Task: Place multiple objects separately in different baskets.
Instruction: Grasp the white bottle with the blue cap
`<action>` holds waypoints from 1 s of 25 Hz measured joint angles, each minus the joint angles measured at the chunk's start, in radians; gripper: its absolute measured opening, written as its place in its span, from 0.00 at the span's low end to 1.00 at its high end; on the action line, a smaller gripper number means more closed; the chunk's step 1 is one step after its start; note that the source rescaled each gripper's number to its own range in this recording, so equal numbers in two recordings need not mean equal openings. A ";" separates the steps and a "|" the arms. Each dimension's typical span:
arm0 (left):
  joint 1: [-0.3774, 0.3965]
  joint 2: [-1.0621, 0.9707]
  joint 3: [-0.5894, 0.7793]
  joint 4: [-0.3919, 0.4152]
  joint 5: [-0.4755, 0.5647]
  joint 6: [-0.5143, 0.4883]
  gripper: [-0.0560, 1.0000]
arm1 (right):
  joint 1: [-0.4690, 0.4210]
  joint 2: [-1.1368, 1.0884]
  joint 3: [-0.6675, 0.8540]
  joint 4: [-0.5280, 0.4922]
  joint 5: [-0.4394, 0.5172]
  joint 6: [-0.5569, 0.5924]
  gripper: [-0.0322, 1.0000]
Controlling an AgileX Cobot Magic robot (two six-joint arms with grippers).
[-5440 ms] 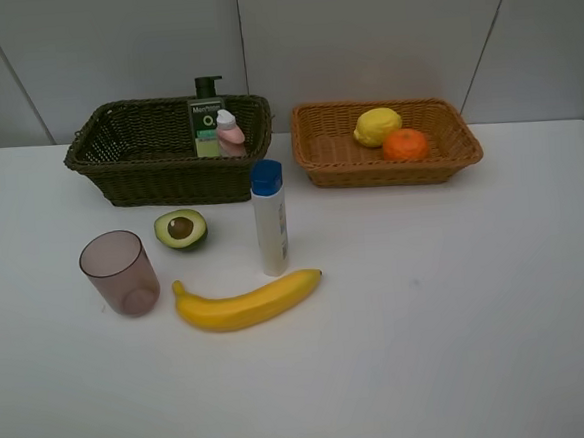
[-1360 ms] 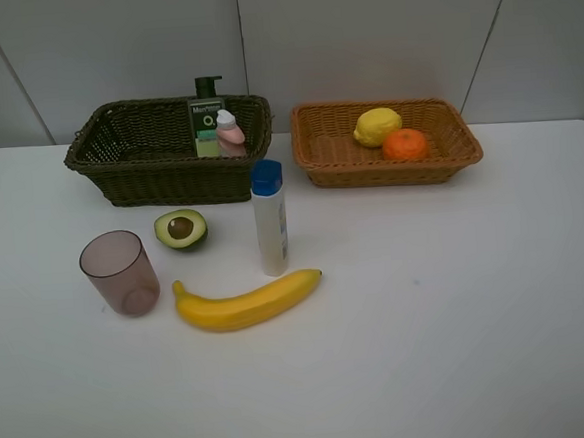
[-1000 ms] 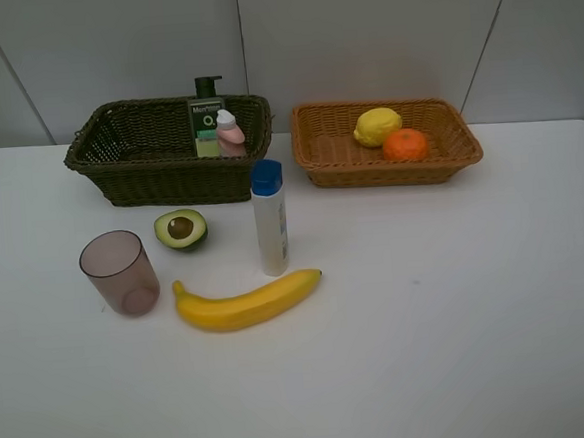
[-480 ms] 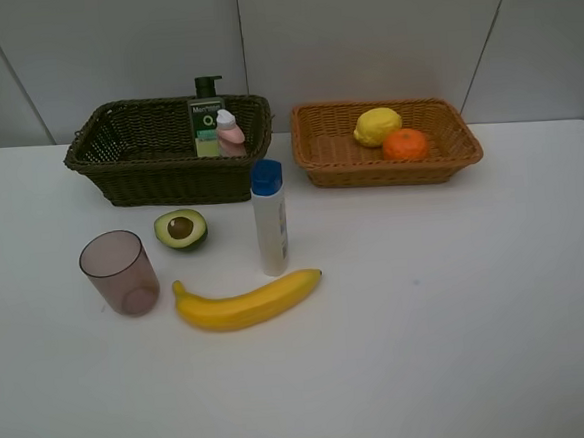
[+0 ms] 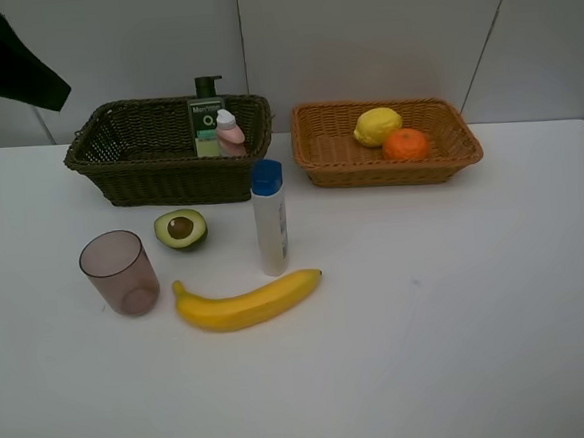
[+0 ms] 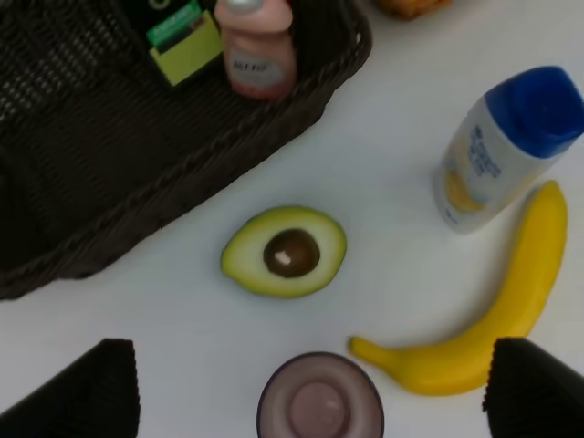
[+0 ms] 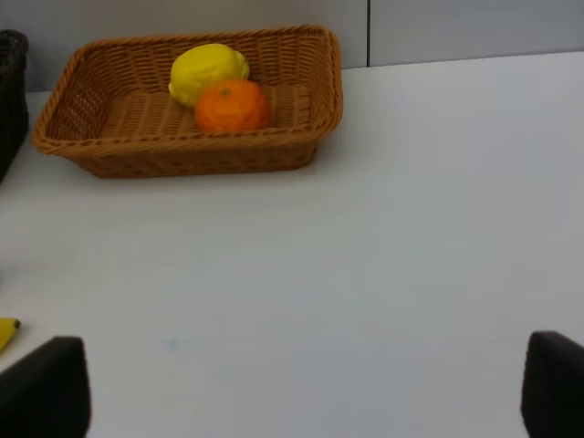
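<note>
Bright, even light from overhead washes the white bench (image 5: pixel 461 347). Shadows are faint and soft, hugging the bench just beneath the banana (image 5: pixel 248 302). No glare shows. Left claw (image 6: pixel 306 392) and right claw (image 7: pixel 292 388) show only dark, out-of-focus fingertips.

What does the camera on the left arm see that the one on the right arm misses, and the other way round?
Only the left wrist view shows the halved avocado, the mauve cup, the white blue-capped bottle and the small pink bottle inside the dark basket. Only the right wrist view shows the lemon and orange lying in the tan basket. Both show the white table, part of the banana, an edge of the dark basket, and each arm's own dark jaws, spread apart.
</note>
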 joint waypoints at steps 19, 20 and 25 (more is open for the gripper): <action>-0.320 0.362 -0.246 0.044 -0.113 -0.216 1.00 | 0.000 0.000 0.000 0.000 0.000 0.000 1.00; -0.333 0.374 -0.259 0.058 -0.115 -0.253 1.00 | 0.000 0.000 0.000 0.000 0.000 0.000 1.00; -0.408 0.441 -0.304 0.157 -0.122 -0.453 1.00 | 0.000 0.000 0.000 0.000 0.000 0.000 1.00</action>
